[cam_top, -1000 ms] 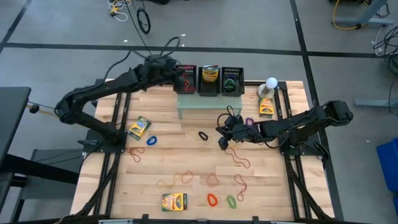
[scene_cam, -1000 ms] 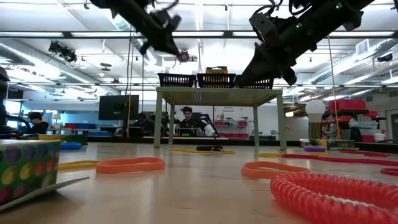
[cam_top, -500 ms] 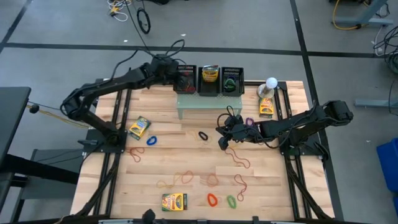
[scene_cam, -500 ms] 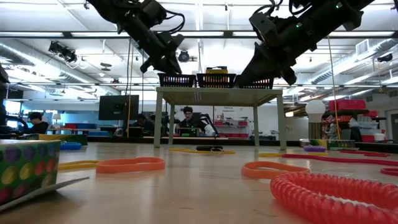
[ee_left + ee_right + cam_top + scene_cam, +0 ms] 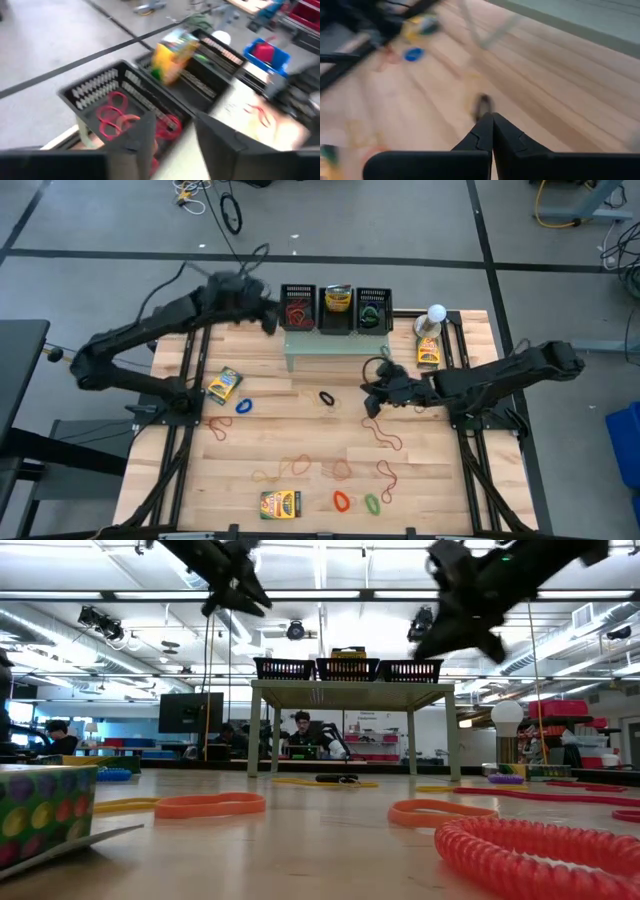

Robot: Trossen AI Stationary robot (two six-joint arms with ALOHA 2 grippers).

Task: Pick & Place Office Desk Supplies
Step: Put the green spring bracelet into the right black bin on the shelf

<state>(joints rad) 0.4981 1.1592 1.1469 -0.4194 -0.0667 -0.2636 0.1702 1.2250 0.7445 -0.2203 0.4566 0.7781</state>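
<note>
Left gripper point(image 5: 268, 321) sits just beside the red-band bin point(image 5: 297, 308), on its outer side, fingers point(image 5: 142, 137) apart and empty; the bin with its red loops lies right ahead of them. Right gripper point(image 5: 371, 393) hangs above mid-table, fingers pressed together, nothing seen between them. A black band point(image 5: 326, 397) lies on the wood a little ahead of its tips.

Progress, judged: partly done.
- Sorted so far: red bands in the near bin, a yellow box in the middle bin point(image 5: 338, 309), green band in the far bin point(image 5: 372, 309). All three bins stand on the pale green stand point(image 5: 330, 345).
- Still loose: yellow-green box point(image 5: 223, 385) and blue band point(image 5: 243, 406), both below the left gripper's side; thin red loops point(image 5: 383, 437) just under the right gripper; more orange and red loops toward the front edge, an orange band point(image 5: 341, 500) and green band point(image 5: 372, 503) there too, and a second box point(image 5: 280, 504) at the front edge. Another box point(image 5: 428, 352) sits by the white ball-topped object point(image 5: 436, 313), beyond the right gripper. Most items are left.

Room:
- Left gripper is clear of the bin wall and the stand's edge; free space is outward, away from the bins.
- Right gripper has open wood all round, the stand's front edge being the nearest obstacle.
- Front box is close to the table edge, little margin.
</note>
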